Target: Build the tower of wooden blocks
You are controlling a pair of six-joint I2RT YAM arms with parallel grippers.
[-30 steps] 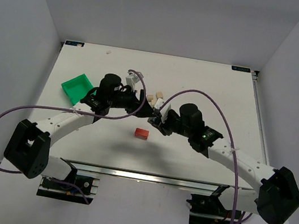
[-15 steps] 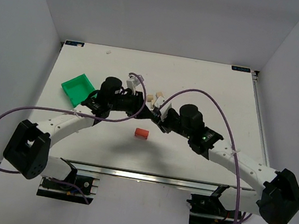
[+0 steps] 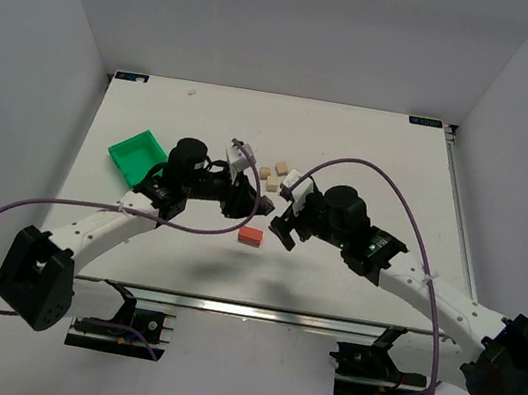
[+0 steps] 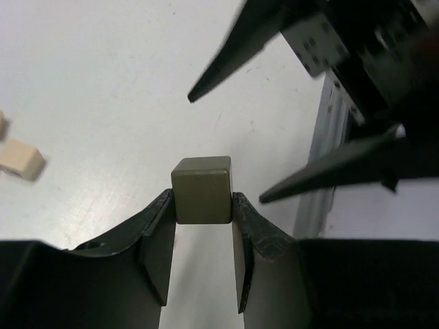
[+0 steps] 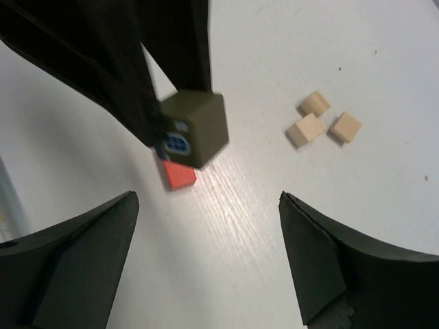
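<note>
My left gripper is shut on a grey-brown cube, held above the table; the same cube shows in the right wrist view between the left fingers. A red-orange block lies on the table just below and beside it, partly hidden under the cube. My right gripper stands wide open facing the cube, apart from it, with nothing between its fingers. In the top view the left gripper and right gripper are close together. Three pale beige cubes lie loose behind.
A green bin stands at the left of the table. The pale beige cubes lie just beyond the two grippers. Two of these cubes show at the left of the left wrist view. Purple cables arch over both arms.
The left gripper has shut on the grey-brown cube. The right gripper, which was shut on it, has opened, let go and drawn back a little. Both arms have shifted slightly.
</note>
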